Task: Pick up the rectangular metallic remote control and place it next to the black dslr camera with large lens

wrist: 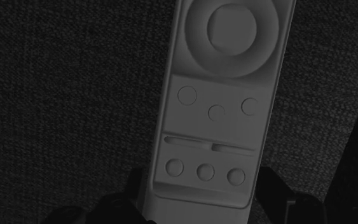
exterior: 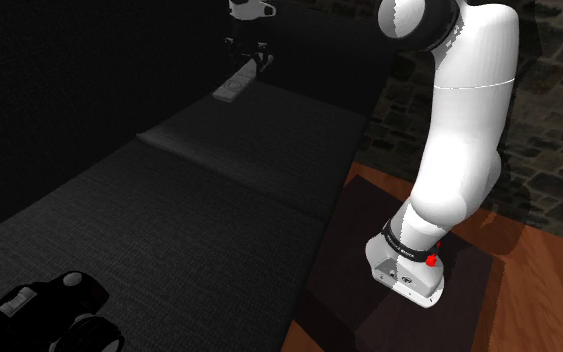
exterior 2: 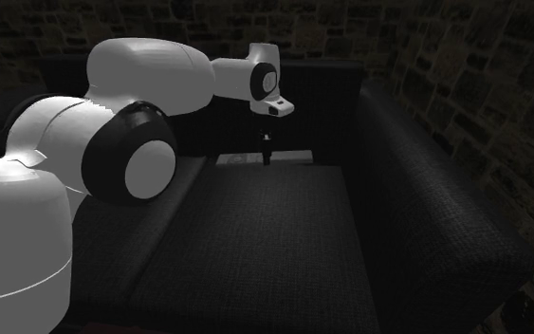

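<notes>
Grey remote (wrist: 219,108) pinched across its narrow width by hand (wrist: 203,184), ready for carrying toward black camera (exterior: 54,310), shoulder view's seven o'clock.

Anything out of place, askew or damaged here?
Nothing stands out. The grey remote is held in the gripper above the dark sofa seat, buttons up and intact. The black camera sits at the seat's other end, toward the shoulder view's lower left.
</notes>
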Robot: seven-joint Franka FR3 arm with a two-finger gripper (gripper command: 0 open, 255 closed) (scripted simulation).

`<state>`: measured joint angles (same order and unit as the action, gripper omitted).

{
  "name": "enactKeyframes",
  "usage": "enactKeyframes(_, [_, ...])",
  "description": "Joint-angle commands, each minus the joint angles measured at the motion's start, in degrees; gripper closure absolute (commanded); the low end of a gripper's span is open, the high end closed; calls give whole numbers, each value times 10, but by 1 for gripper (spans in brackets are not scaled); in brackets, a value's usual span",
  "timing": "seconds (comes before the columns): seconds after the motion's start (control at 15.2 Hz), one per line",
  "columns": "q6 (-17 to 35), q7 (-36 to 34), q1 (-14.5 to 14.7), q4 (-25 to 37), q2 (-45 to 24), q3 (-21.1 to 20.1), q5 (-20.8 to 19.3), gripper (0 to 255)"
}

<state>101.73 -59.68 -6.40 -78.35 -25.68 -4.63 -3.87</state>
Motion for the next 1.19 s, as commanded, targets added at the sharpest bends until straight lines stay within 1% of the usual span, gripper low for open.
enactKeyframes(0.0, [-14, 0, 0, 12, 2, 0, 0, 255])
enactKeyframes(0.59, [-87, 3, 3, 91, -5, 0, 0, 255])
enactKeyframes(0.86, [-48, -32, 22, -29, 76, -12, 4, 255])
enactKeyframes(1.12, [-22, -69, 42, -121, 141, -27, 9, 255])
